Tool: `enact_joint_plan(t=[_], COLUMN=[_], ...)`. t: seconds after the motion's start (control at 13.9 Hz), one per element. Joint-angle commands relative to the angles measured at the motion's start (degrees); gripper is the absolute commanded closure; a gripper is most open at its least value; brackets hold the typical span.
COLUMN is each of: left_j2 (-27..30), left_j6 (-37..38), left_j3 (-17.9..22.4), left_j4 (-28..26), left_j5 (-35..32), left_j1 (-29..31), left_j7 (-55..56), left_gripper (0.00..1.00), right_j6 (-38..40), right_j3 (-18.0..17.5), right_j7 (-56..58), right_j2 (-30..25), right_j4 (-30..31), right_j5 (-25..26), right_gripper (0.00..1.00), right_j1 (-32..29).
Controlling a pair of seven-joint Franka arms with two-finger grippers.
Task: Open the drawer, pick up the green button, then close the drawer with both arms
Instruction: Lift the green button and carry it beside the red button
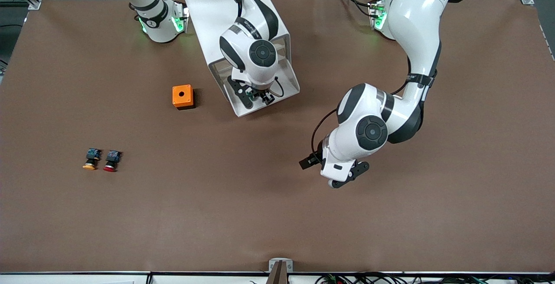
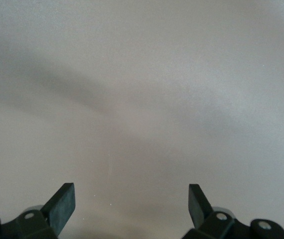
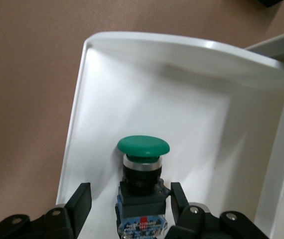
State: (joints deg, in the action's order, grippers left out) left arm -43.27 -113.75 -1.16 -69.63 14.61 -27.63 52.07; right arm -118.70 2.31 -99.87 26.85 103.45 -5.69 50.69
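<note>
The right end effector (image 3: pixel 127 204) reaches into the pulled-out drawer (image 3: pixel 102 94), fingers part-closed astride the button (image 3: pixel 141 174) lying between them; whether they grip yet I cannot tell. The left end effector (image 2: pixel 132 204) waits wide open, empty, above bare worktop (image 2: pixel 142 74). The arm hides most of the cabinet

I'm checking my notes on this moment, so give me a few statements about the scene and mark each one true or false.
1. The drawer is pulled out. True.
2. The green button lies on the table beside the orange box. False: it lies in the drawer, between the right gripper jaws.
3. The left gripper hangs open over bare table. True.
4. The yellow button and red button lie in the drawer. False: they lie on the table toward the right arm's end.
</note>
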Motion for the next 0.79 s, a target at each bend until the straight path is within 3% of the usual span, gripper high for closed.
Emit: enact_joint_plan(t=[0.0,0.07,0.29,0.72], left_j2=[0.82,0.82,0.73,0.73], left_j6=[-0.69,-0.69,-0.78,-0.78], left_j3=[0.37,0.37,0.37,0.37], left_j4=[-0.95,-0.95,-0.86,-0.86], left_j5=[-0.9,-0.9,-0.9,-0.9], left_j1=[-0.32,-0.23,-0.32,-0.23], left_j7=[-0.66,-0.66,-0.74,-0.74], left_gripper=[0.0,0.0,0.0,0.0], right_j6=[-0.39,-0.57,-0.57,0.65], right_j3=[0.67,0.68,0.59,0.68], right_j7=[-0.94,-0.94,-0.94,0.38], right_j2=[-0.22,-0.14,-0.13,-0.22], right_j4=[0.35,0.26,0.09,-2.63], right_j5=[-1.96,-1.96,-1.96,-2.05], right_gripper=[0.32,0.4,1.0,1.0], right_j1=[1.52,1.7,1.87,-0.31])
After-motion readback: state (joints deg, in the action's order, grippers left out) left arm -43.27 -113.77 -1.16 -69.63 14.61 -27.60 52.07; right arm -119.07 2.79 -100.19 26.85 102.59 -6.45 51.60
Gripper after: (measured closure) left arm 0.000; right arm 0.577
